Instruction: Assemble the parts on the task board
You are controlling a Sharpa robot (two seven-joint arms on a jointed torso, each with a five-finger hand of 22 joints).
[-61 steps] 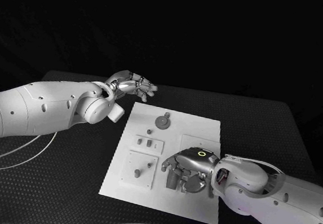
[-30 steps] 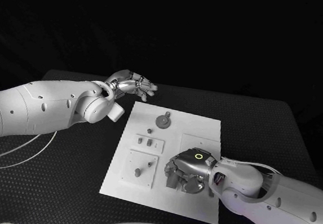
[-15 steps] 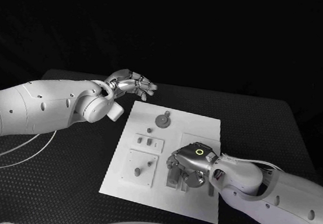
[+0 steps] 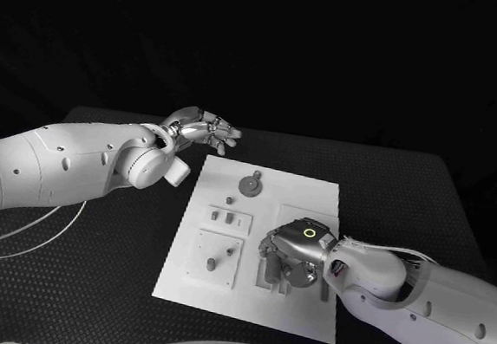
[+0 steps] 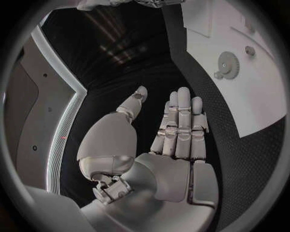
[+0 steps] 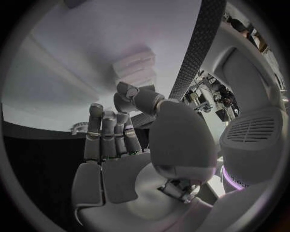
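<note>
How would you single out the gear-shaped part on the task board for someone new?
Start at the white task board in the middle of the black table. Go to its far end, near the left hand. The gear lies flat there: a round toothed disc, far wider than the small pegs nearer the robot.

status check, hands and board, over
Left hand open, off the board's far corner. Right hand over task board, fingers down among parts; grip unclear. Gear untouched.
</note>
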